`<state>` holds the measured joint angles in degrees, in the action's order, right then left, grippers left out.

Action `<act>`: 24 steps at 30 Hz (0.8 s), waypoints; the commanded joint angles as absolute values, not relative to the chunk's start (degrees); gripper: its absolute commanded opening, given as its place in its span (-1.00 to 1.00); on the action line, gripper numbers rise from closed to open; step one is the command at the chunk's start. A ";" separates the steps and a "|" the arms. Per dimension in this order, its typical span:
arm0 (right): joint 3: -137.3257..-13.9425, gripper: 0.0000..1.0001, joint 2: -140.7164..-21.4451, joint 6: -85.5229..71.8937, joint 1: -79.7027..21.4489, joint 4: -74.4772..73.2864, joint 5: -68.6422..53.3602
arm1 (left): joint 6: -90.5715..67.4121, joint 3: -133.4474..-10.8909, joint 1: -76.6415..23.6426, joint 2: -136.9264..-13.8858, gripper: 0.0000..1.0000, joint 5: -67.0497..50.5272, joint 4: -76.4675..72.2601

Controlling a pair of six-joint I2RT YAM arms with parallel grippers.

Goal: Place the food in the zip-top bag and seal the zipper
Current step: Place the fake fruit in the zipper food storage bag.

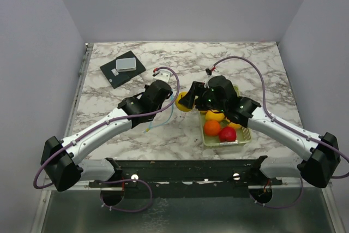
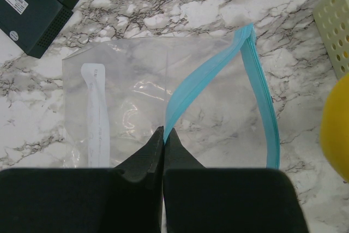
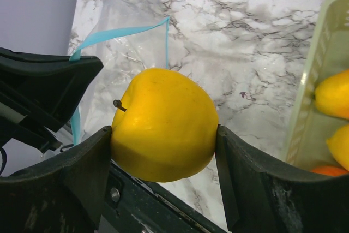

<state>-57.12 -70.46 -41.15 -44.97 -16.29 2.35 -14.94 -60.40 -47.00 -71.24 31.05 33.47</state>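
Note:
My left gripper (image 2: 163,130) is shut on the light blue zipper (image 2: 188,91) of the clear zip-top bag (image 2: 125,96), holding one side of its mouth up so that it gapes open. My right gripper (image 3: 163,135) is shut on a yellow apple (image 3: 163,124) and holds it in the air just right of the bag's mouth (image 3: 120,31). In the top view the yellow apple (image 1: 182,102) hangs between the two grippers. More food lies in the pale green basket (image 1: 240,141): several yellow fruits (image 1: 214,115), an orange ball (image 1: 211,127) and a red apple (image 1: 227,133).
A dark box with a small white device (image 1: 122,68) lies at the back left of the marble table (image 1: 245,64). The basket's wall (image 2: 335,20) stands close to the right of the bag. Grey walls enclose the table on three sides.

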 commanded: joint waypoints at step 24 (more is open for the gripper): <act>-65.15 -0.43 -84.83 -46.44 -50.45 -8.55 -0.27 | -14.76 -59.24 -47.37 -66.53 -1.00 27.59 30.69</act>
<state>-62.65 -82.91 -46.06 -49.45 -8.60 -0.08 -14.96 -60.07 -47.00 -68.25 29.32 32.25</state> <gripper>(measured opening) 0.712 0.005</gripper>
